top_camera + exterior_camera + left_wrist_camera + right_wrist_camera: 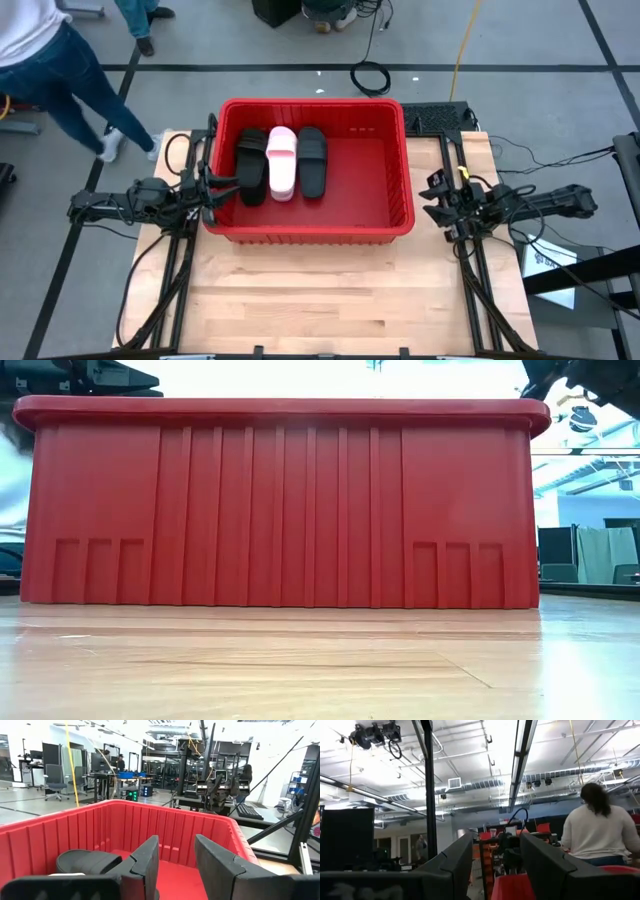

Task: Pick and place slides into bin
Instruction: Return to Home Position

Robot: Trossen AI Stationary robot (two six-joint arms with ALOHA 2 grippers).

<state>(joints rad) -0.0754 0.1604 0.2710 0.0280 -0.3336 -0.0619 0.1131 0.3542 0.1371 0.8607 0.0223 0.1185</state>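
Red bin point(409, 170) holds the slides point(282, 160), seemingly nested, left of frame centre. Left gripper point(228, 187) at its rim and right gripper point(432, 196) alongside show parted, empty fingers; the left could snag that rim.

Floor point(520, 90): grey, marked with dark tape lines. A yellow cable point(462, 45) and a coiled black cable point(371, 77) lie on it beyond the pale wooden desk point(330, 290). A person point(50, 70) in jeans stands off the desk's far left corner. Ceiling point(485, 785): exposed ducts, strip lighting (bright). An office chair point(54, 780) stands beside what appear to be workstations.
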